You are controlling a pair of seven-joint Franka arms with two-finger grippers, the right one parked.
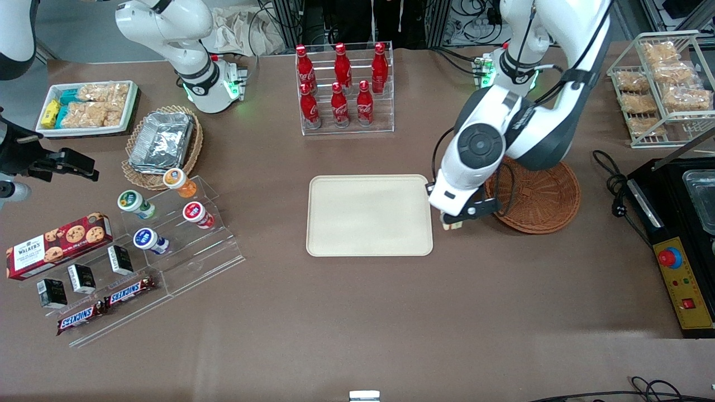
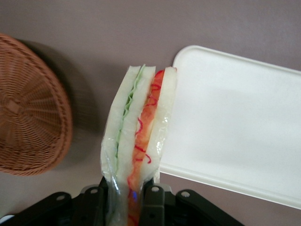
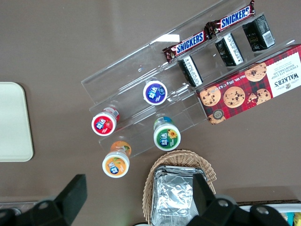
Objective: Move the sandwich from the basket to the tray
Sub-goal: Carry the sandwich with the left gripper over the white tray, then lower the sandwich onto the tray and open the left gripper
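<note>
Left wrist view: gripper clamped on sandwich, held between basket and tray, just beside the tray's rim.

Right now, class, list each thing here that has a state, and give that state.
gripper: shut on sandwich, between basket and tray
sandwich: held on edge, out of basket, at tray's edge
basket: empty where visible, partly hidden by arm
tray: bare, flat on table
</note>
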